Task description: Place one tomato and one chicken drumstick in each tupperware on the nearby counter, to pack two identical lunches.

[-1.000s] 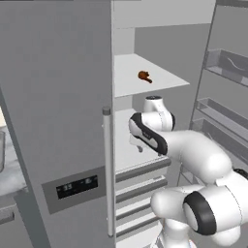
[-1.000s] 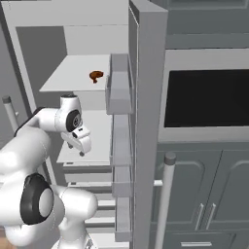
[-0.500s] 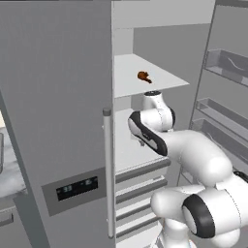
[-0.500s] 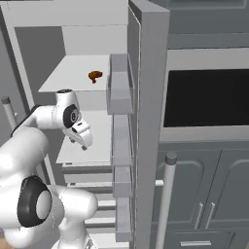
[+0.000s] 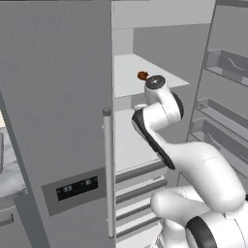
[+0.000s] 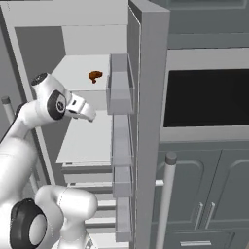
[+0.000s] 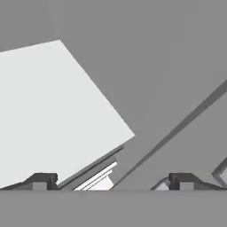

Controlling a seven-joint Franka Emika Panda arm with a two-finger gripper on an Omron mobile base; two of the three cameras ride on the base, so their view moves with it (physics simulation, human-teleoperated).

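A brown chicken drumstick [image 5: 142, 75] [image 6: 95, 75] lies on the upper white shelf [image 6: 78, 70] of the open fridge. My gripper [image 6: 89, 115] hangs just below and in front of that shelf's edge, well short of the drumstick. In the hand view the gripper [image 7: 111, 181] is open, with its dark fingertips [image 7: 42, 181] far apart and nothing between them; they point at a white shelf [image 7: 48, 111] and the grey fridge wall. The tomato and the tupperware are out of view. A strip of the marbled counter [image 5: 8, 177] shows at the far left.
The closed left fridge door [image 5: 58, 97] with its tall handle [image 5: 107, 169] stands beside the arm. Door bins [image 6: 119, 92] line the open right door. Drawers [image 5: 138, 193] sit below the lower shelf. A dark oven front [image 6: 209, 97] and cabinets are to the right.
The arm has lifted: the wrist and gripper rose from the lower shelf's level up to just under the upper shelf's edge. The drumstick has not moved.
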